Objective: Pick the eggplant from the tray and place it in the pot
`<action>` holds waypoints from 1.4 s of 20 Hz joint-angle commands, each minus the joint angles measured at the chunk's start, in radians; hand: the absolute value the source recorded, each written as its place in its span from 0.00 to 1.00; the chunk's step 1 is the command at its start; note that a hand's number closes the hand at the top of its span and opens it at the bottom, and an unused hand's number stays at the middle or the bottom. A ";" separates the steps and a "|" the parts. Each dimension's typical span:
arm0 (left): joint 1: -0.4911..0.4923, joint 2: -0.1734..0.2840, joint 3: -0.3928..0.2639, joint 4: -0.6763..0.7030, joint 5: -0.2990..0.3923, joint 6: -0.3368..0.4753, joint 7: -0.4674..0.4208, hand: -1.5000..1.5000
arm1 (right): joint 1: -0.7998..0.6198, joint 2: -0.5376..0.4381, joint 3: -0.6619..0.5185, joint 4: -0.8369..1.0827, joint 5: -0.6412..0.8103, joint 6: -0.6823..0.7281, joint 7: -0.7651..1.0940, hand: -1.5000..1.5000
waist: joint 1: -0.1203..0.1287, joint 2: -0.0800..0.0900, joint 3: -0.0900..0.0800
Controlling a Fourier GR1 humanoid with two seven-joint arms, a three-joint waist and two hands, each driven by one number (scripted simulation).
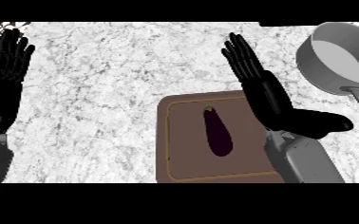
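Eggplant (218,132): dark purple, lying lengthwise on the brown tray (184,142), stem end pointing away from the robot, nothing touching it.
Tray: on the marbled white worktop (105,99), its right side partly covered by the right forearm.
Pot (329,61): grey, up and to the right of the tray, its handle pointing towards the view's right edge.
Right hand (263,90): fingers straight and wide, held over the tray's right edge, beside the eggplant and apart from it.
Left hand (13,64): fingers up and spread, holding nothing, far left of the tray at the view's edge.
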 commanded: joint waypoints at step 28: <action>0.153 -0.332 -0.192 0.093 -0.112 0.126 -0.115 0.50 | 0.648 -0.402 0.097 -0.543 1.037 -0.075 0.243 0.00 | 0.012 -0.026 -0.027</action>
